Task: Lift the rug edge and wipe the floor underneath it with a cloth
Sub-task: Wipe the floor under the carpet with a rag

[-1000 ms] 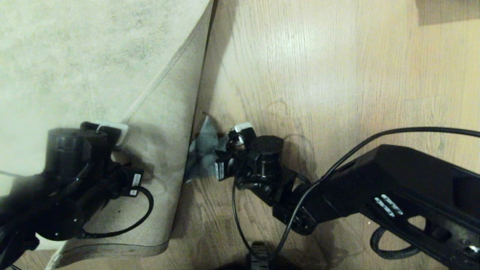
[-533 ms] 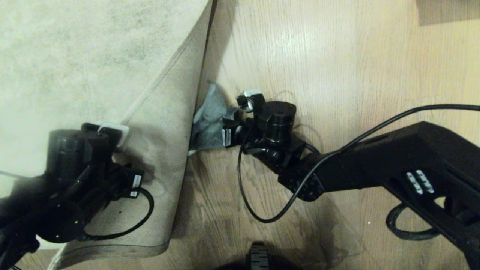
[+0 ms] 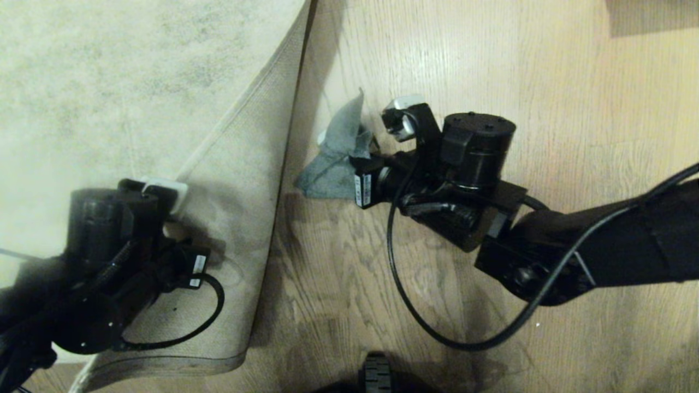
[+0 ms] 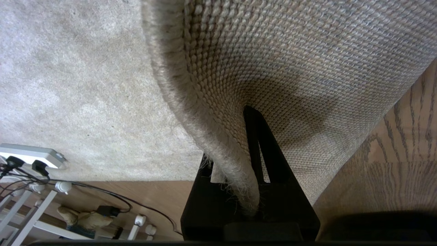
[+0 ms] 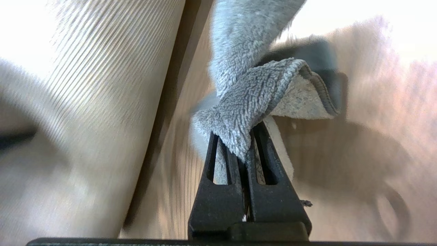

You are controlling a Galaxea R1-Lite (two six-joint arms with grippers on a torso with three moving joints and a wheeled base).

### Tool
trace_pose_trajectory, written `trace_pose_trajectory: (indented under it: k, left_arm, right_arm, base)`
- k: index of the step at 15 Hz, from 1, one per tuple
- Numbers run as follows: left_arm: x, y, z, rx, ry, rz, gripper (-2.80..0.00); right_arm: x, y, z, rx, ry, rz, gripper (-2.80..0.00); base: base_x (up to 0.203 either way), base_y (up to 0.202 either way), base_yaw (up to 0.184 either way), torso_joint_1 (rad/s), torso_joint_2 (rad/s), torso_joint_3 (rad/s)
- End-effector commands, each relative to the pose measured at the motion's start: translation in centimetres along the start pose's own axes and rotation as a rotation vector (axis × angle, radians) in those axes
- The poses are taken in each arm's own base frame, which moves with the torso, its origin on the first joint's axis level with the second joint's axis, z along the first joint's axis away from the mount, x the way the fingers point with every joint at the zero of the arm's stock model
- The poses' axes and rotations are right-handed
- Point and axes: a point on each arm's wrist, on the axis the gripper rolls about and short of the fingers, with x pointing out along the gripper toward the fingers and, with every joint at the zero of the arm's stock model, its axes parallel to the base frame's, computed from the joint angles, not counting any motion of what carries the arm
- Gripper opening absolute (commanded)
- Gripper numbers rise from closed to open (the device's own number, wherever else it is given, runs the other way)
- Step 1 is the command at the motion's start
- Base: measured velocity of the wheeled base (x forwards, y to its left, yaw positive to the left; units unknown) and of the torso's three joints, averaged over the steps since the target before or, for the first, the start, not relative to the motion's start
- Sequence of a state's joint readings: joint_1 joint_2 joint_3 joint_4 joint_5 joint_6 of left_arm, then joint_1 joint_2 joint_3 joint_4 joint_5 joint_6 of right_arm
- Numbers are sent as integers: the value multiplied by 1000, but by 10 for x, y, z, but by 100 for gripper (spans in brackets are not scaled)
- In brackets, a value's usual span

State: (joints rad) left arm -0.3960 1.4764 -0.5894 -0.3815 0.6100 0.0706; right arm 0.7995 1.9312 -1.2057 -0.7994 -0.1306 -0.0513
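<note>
Your left gripper [image 4: 239,164] sits at eight o'clock in the head view, jaws pinched tight on the rug edge [image 4: 218,153], folding it back so the tan woven backing [image 3: 240,180] faces up. Your right gripper [image 5: 244,150] reaches in from three o'clock, jaws clamped on the cloth [image 3: 338,158], which hangs near centre toward eleven o'clock, over the floor [image 3: 491,65] just beside the raised rug

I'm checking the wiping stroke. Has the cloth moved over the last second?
Yes. The cloth, clamped in the right end effector, has swept away from the robot along the lifted rug edge.
</note>
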Motion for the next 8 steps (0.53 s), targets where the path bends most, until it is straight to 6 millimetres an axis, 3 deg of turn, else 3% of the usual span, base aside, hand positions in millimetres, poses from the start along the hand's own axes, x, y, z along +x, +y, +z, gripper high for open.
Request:
trace_pose_trajectory:
  k: [1,5,8]
  left_arm:
    - [-1,1,1,-6,-8,4,-280]
    - [-1,1,1,-6,-8,4,-280]
    - [-1,1,1,-5,-7,4,-280]
  right_arm:
    - [-48,-2,22,-4,-10,12,-280]
    - [-90,11,-1,-21,99,81,-280]
    - [-98,44,-34,-38,201,193,-280]
  base:
    - [0,0,0,0,0,0]
    - [0,0,0,0,0,0]
    - [0,0,0,0,0,0]
